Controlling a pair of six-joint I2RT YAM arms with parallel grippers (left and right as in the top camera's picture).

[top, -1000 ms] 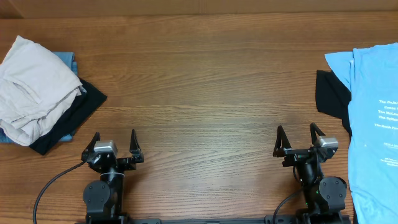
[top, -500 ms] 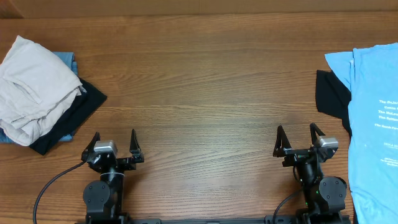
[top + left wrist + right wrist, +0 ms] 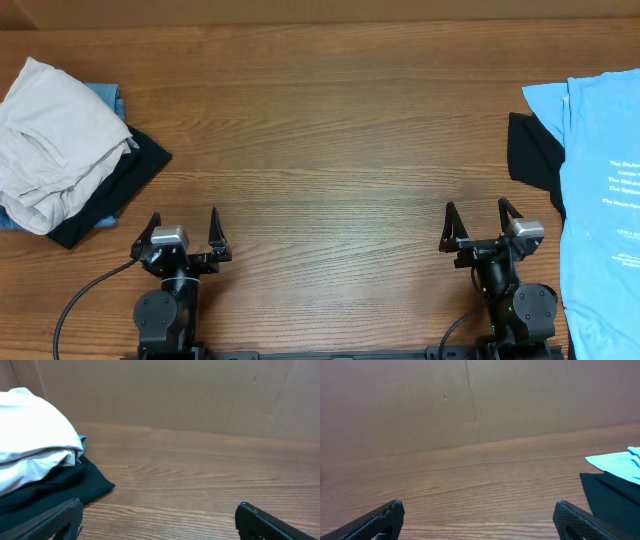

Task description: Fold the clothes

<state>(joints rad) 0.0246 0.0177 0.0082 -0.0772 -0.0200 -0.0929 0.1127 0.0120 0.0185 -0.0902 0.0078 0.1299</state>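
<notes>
Clothes (image 3: 55, 130) look soft, light and limp; pinch an edge. Left gripper (image 3: 184, 214) and right gripper (image 3: 477, 204) gape wide, empty.

Overhead view: wooden table (image 3: 330, 130) lies bare across the centre of the frame, passable from lower edge to top. Obstacles: heaped pile of clothes (image 3: 60, 140) at upper left; light blue T-shirt (image 3: 600, 200) overlapping a black garment (image 3: 535, 155) along the right edge; cardboard wall (image 3: 175, 395) closing the far side
</notes>
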